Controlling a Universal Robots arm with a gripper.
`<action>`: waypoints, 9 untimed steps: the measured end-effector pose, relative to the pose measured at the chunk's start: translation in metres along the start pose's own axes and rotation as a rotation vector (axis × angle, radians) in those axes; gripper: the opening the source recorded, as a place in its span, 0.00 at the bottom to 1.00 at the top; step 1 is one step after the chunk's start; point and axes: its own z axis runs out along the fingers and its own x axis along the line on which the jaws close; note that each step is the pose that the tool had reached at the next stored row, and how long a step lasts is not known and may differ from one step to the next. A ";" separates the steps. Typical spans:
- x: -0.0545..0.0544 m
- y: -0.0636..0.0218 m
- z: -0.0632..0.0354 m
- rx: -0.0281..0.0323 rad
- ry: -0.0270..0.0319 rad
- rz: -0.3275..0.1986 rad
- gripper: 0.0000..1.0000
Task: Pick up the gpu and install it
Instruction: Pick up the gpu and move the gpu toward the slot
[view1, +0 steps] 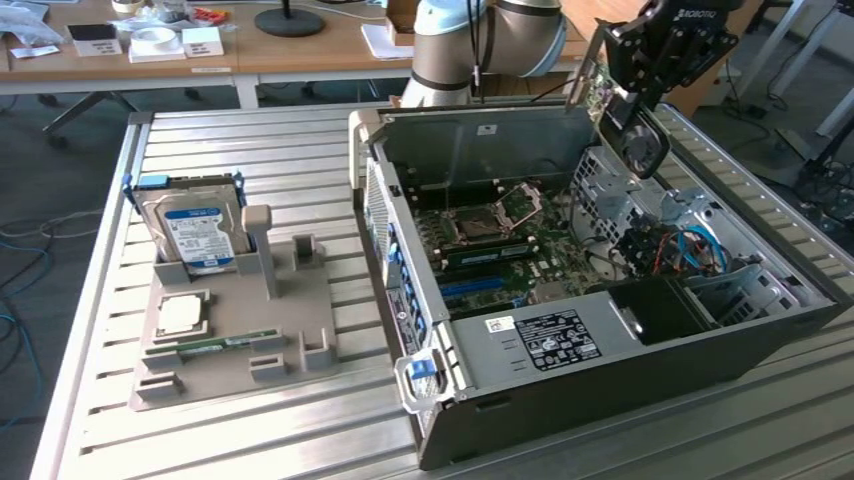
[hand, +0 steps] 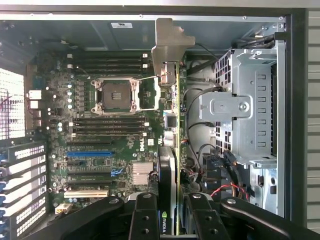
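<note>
Watching the exterior view, I have the gripper (view1: 625, 100) in the upper right of the frame, closed on the graphics card (view1: 641, 145). The card hangs upright above the far right corner of the open computer case (view1: 400, 210), clear of the motherboard (view1: 501, 235).

In the wrist view I look along the card (hand: 172, 165) edge-on. The fingers (hand: 145, 220) clamp it from both sides, and its pale bracket (hand: 167, 45) sits at the end away from them. The card lies over the strip between the motherboard and the drive cage (hand: 250, 105), near loose cables (hand: 220, 165) and well apart from the blue slot (hand: 90, 153).

My worry is a descent from this spot. The card would land on cables or cage metal instead of a slot, and the bracket could catch the case wall. Since the card is only pinched across its thickness, I judge any such snag could twist the card in the grip.
</note>
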 end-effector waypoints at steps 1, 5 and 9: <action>-0.001 0.0000 0.0000 -0.0001 0.0000 0.000 0.27; -0.004 0.0002 0.0001 0.0000 0.0000 0.000 0.27; -0.005 0.0001 0.0001 0.0000 0.0000 0.000 0.27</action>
